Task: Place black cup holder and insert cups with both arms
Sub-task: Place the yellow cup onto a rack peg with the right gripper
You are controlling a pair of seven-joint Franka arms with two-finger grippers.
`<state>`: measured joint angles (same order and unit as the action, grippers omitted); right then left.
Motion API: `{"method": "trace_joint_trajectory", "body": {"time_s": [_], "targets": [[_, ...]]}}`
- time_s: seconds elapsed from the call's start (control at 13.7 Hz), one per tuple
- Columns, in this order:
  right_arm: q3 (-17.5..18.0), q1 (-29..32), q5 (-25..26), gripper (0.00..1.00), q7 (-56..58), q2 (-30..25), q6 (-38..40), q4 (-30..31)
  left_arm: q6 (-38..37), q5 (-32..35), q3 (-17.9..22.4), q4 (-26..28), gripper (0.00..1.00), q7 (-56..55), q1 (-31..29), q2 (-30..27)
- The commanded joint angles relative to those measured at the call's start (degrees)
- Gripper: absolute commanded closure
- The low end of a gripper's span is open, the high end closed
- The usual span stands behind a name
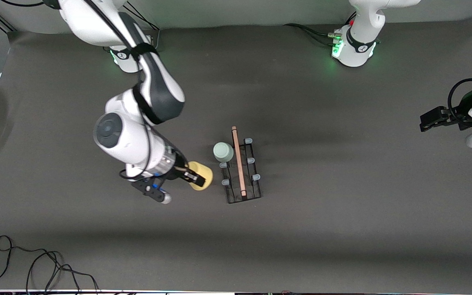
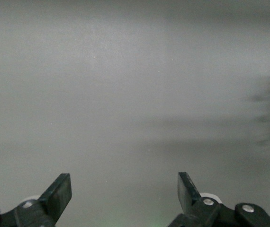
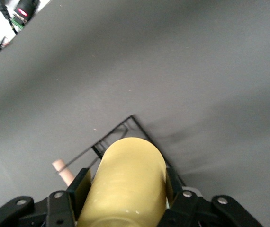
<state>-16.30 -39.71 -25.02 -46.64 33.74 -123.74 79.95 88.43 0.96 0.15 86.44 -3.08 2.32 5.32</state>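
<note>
Front view: black cup holder (image 1: 242, 172) placed, grey-green cup (image 1: 223, 152) on a prong
Right gripper (image 1: 189, 175) pinches yellow cup (image 1: 201, 175) beside the holder, not yet inserted; left gripper (image 1: 428, 121) waits, fingers spread; blue cup unseen

Black wire cup holder (image 1: 242, 180), pale blue prong caps, light wooden rod on top. One cup yellow (image 1: 201, 175), one pale grey-green (image 1: 223, 152). Table (image 1: 342, 205) plain dark grey; arms white, black bands, green-lit bases.

no readable text, labels, brand names, numbers or signs on anything in view
</note>
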Motion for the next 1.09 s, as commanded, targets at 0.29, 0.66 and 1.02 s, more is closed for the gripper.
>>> {"method": "trace_joint_trajectory", "body": {"time_s": [0.29,0.66,1.02], "targets": [[-0.75,-4.4,-0.21,1.0,-6.18,8.36,-10.55,-3.13,0.16,-0.35,-0.06,0.66,0.0,0.71,-0.12,-0.92],[-0.66,-5.03,-0.3,1.0,-6.18,10.21,-11.35,-3.05,-0.02,-0.35,0.03,0.66,0.0,0.62,-0.21,-0.75],[-1.01,-4.85,0.41,0.0,-5.83,9.69,-10.91,-3.22,-0.1,-0.35,0.03,0.66,0.0,0.62,-0.21,-0.66]]}}
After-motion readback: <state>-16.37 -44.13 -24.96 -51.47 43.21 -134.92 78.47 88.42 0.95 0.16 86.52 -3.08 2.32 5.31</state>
